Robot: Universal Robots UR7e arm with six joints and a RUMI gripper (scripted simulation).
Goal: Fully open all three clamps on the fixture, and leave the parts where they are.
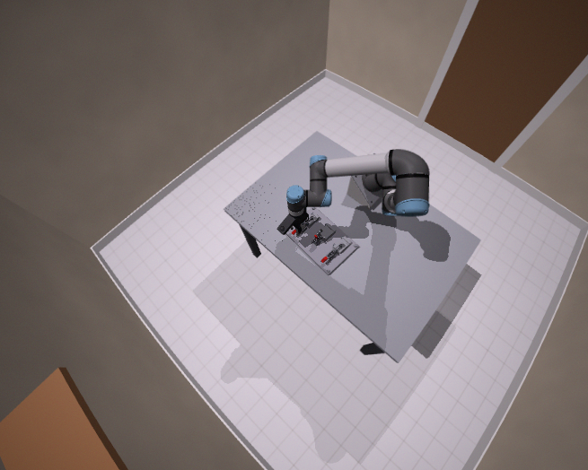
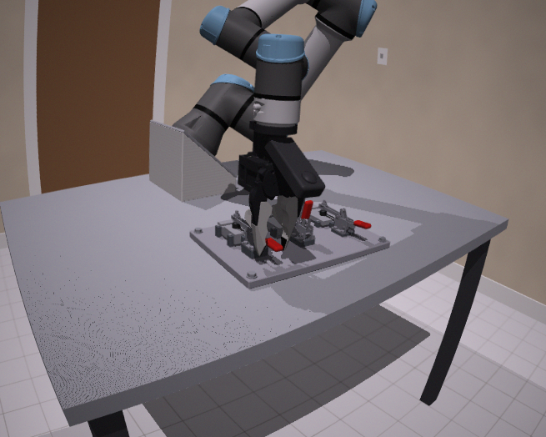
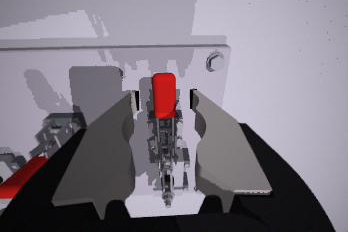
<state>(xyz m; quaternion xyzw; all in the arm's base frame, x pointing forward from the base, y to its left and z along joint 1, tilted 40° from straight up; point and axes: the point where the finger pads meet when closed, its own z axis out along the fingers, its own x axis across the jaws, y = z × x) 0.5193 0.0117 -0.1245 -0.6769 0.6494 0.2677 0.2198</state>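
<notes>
The grey table (image 2: 122, 282) carries everything, with the arm's ribbed mounting block (image 2: 178, 164) at its back edge. From there the arm (image 1: 357, 164) reaches forward and points its wrist straight down over the fixture (image 2: 310, 263), a flat grey plate lying near the middle of the table with bolt heads at its corners.

Three clamps sit in a row on the plate. The far clamp (image 2: 343, 223) has its red handle lying low and pointing outward. The middle clamp (image 2: 304, 221) shows its red handle standing up. The near clamp (image 2: 263, 237) lies directly under the tool, its red handle (image 3: 164, 95) flat and pointing toward the plate's edge.

The gripper (image 3: 164, 101) hangs low over this near clamp. Its fingers are partly spread and straddle the red handle, one on each side. In the wrist view a thin gap shows between each tip and the handle, so they pinch nothing.
</notes>
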